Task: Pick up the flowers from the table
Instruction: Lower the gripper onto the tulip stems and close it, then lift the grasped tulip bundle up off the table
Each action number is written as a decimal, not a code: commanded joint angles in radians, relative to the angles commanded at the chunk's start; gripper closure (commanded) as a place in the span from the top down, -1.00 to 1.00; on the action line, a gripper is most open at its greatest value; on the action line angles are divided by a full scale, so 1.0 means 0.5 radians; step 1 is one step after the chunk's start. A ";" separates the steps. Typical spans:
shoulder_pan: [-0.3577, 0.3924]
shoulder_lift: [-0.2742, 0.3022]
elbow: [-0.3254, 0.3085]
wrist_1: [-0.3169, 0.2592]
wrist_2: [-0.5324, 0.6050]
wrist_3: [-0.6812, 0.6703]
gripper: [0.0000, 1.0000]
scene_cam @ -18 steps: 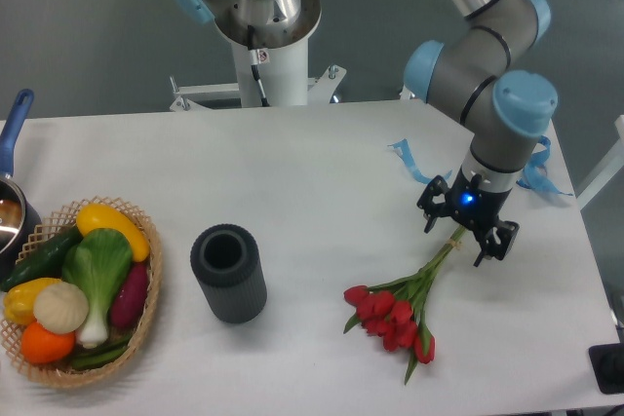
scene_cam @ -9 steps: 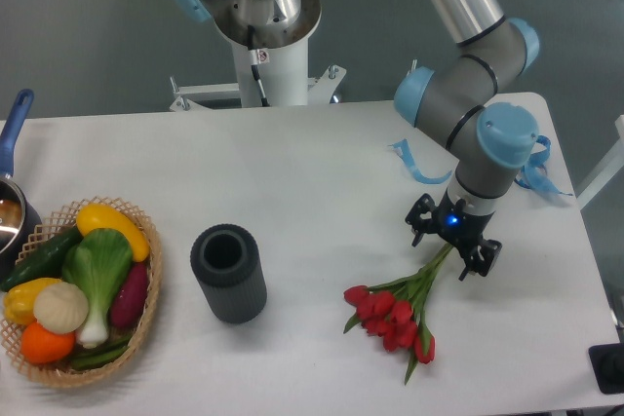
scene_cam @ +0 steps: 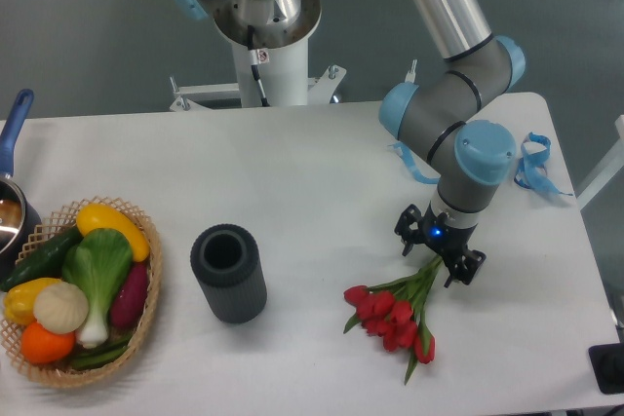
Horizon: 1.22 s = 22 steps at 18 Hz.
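The flowers [scene_cam: 393, 317], a bunch of red tulips with green stems, lie on the white table [scene_cam: 312, 172] at the front right, blooms toward the front and stems pointing up and right. My gripper [scene_cam: 438, 254] hangs directly over the upper stems with its two black fingers spread on either side of them, open. The stem ends are hidden beneath the gripper. I cannot tell whether the fingers touch the stems or the table.
A dark grey cylindrical vase [scene_cam: 228, 273] stands left of the flowers. A wicker basket [scene_cam: 146, 289] of vegetables sits at the front left, with a blue-handled pot [scene_cam: 12, 197] behind it. Blue ribbons [scene_cam: 534, 165] lie near the right edge. The robot base [scene_cam: 265, 56] rises behind the table.
The gripper has moved left and toward the front along the stems, from over the stem ends to over the upper stems. The flowers have not moved.
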 joint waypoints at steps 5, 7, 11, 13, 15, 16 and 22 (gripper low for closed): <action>0.003 0.009 0.009 0.000 0.000 -0.021 -0.38; 0.003 0.015 0.018 -0.003 -0.003 -0.064 -0.61; 0.009 0.025 0.028 0.000 -0.009 -0.120 -0.74; 0.021 0.037 0.046 0.000 -0.018 -0.120 -0.74; 0.031 0.076 0.064 -0.003 -0.034 -0.120 -0.74; 0.031 0.122 0.061 -0.003 -0.061 -0.126 -0.73; 0.080 0.392 0.067 -0.003 -0.530 -0.374 -0.73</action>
